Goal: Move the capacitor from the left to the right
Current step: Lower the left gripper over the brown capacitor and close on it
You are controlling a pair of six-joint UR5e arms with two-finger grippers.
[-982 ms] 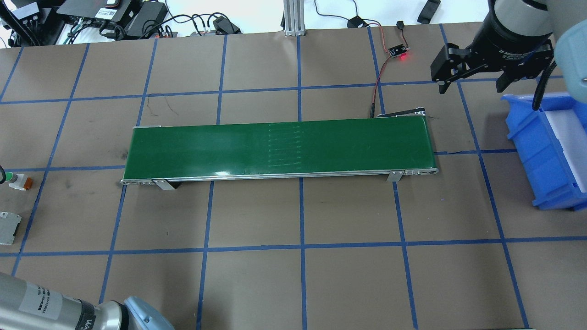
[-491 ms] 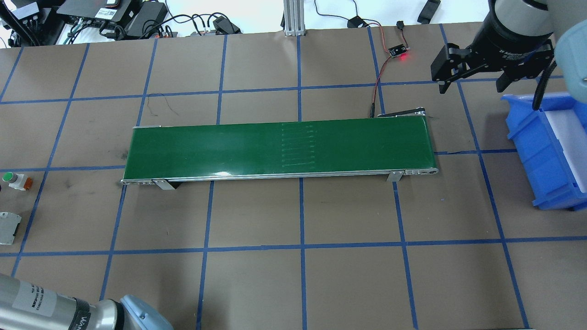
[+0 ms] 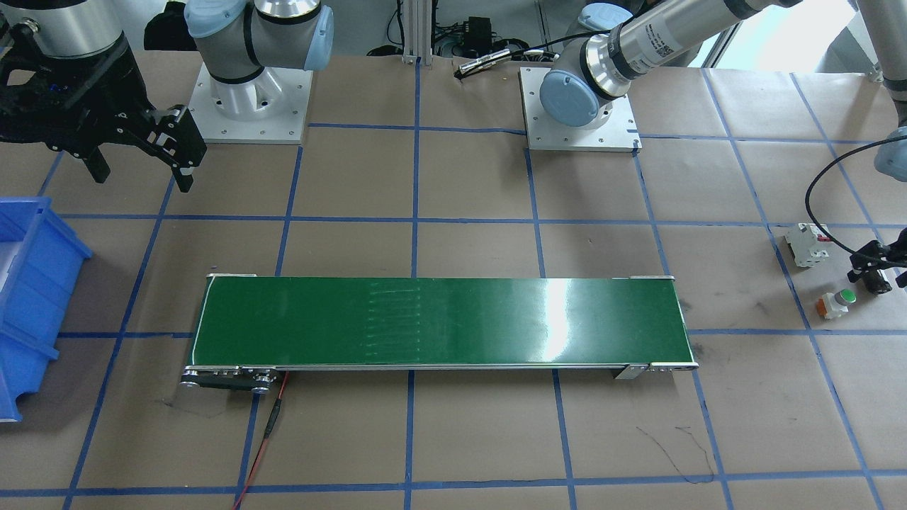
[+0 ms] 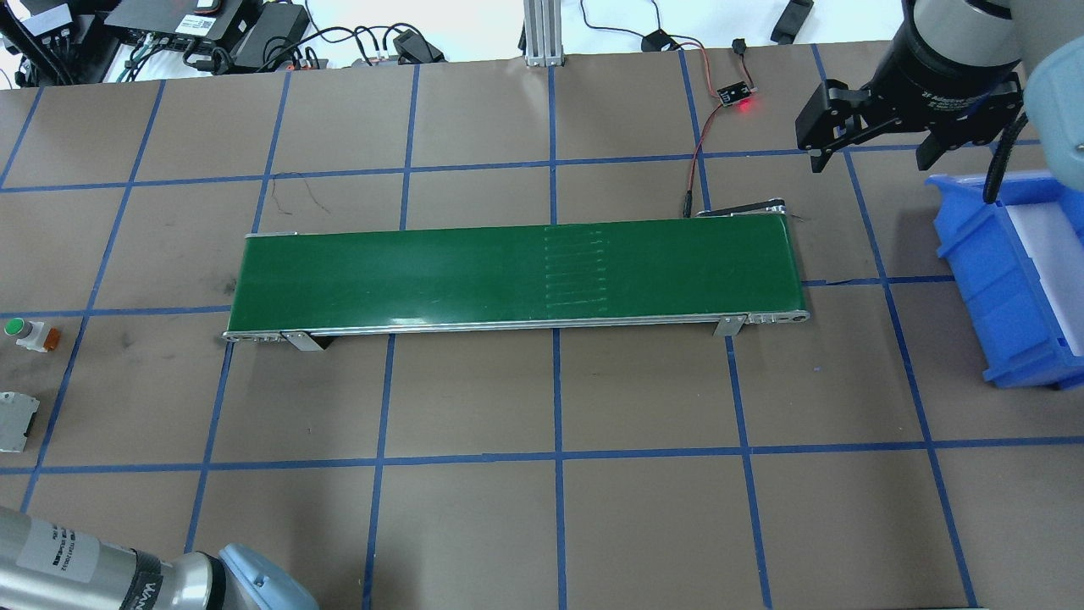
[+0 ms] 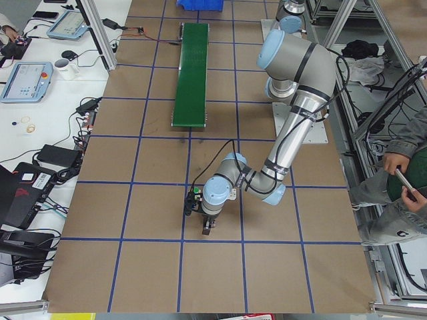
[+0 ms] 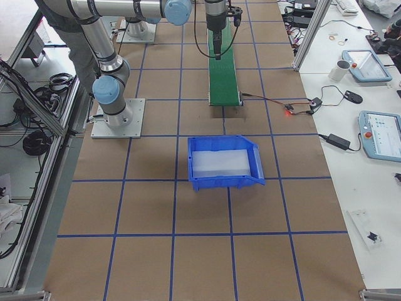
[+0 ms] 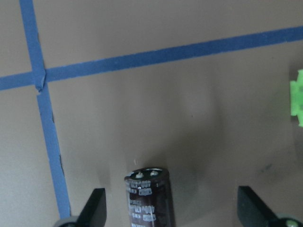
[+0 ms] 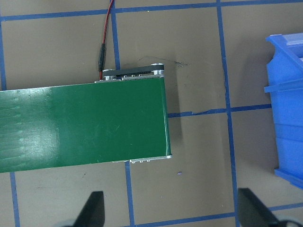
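The capacitor, a dark maroon cylinder with a silvery end cap, lies on the brown paper in the left wrist view. My left gripper is open around it, with the capacitor nearer the left finger and touching neither finger. In the front-facing view the left gripper is at the far right edge and the capacitor is hidden there. My right gripper is open and empty, hovering above the table beyond the conveyor's right end; it also shows in the front-facing view.
A green conveyor belt runs across the table's middle. A blue bin stands at the right. A green-topped push button and a white circuit breaker lie at the left edge, close to the left gripper. A wired sensor board lies at the back.
The dark tip of the left gripper over the push button has left the overhead view. The belt's seam marks have shifted to the right. The right gripper has not moved.
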